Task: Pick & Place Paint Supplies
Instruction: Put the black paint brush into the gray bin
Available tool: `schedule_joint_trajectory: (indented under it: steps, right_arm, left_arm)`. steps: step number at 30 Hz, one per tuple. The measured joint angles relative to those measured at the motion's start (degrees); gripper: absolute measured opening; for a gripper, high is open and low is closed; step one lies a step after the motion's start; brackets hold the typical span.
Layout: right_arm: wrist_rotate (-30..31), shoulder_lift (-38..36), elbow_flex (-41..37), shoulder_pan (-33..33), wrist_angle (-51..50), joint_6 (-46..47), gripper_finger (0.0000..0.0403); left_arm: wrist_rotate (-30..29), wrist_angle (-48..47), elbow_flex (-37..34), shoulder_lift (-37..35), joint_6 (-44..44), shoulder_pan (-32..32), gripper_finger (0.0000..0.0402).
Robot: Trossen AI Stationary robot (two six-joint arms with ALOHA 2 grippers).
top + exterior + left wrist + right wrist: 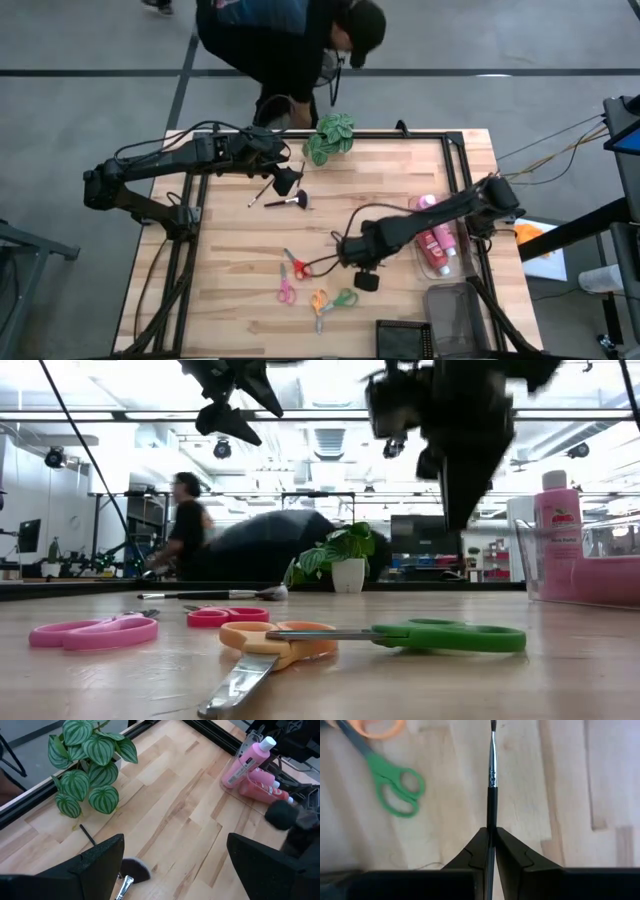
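Paint brush (492, 775), thin and dark-handled with a silver ferrule, is pinched between the shut fingers of the right pincer (491, 840), sticking straight out ahead of them over the bare wood. In the overhead view that right pincer (365, 275) hangs above the middle of the counter (230, 270), with the scissors just beyond it toward 7 o'clock: a red pair (297, 266), a pink pair (285, 291), an orange pair (319, 302) and a green pair (344, 298).

The pink squeeze bottles (436, 238) already lie in a clear tray (447, 268) at 3 o'clock from the right pincer, near the counter's right edge. A fan-tipped brush (288, 202) and another thin brush (260, 194) lie on the wood toward 11 o'clock, just beside the left pincer (285, 182), which stands wide open above them, holding nothing. A leafy plant (328, 138) sits at the far edge at 12 o'clock, and a person (290, 45) bends over just beyond it.

Risks, as I judge them:
- The grip sits near one end of a slim, round handle, so the brush may pivot or slide out during a swing toward the tray.
- The long free end could strike the tray wall or the upright bottle and knock it over, or lever the brush out of the fingers.
- A release from too high may let the brush bounce out and roll.
- The left pincer, descending on the fan brush, could crush the bristles or push the brush sideways toward the plant.
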Motion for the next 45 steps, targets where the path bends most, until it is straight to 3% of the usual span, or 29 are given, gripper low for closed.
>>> schedule_joint_trajectory:
  steps: [10, 20, 29, 38, 45]
  right_arm:
    - [-1.5, -15.2, -0.4, -0.1, -6.0, 16.0, 0.002]
    - [-0.3, -25.3, -0.6, 7.9, -16.9, 38.4, 0.002]
    - [-0.1, -27.1, -0.7, 22.7, -26.2, 67.3, 0.002]
    - [0.2, -25.2, -0.9, 37.6, -26.6, 95.3, 0.002]
    - [0.2, -19.0, -0.9, 43.4, -24.0, 102.1, 0.002]
  left_arm:
    - [0.0, 0.0, 0.0, 0.0, 0.0, 0.0, 0.0356]
    - [0.0, 0.0, 0.0, 0.0, 0.0, 0.0, 0.0356]
    - [0.0, 0.0, 0.0, 0.0, 0.0, 0.0, 0.0356]
    - [0.0, 0.0, 0.0, 0.0, 0.0, 0.0, 0.0356]
    - [0.0, 0.0, 0.0, 0.0, 0.0, 0.0, 0.0356]
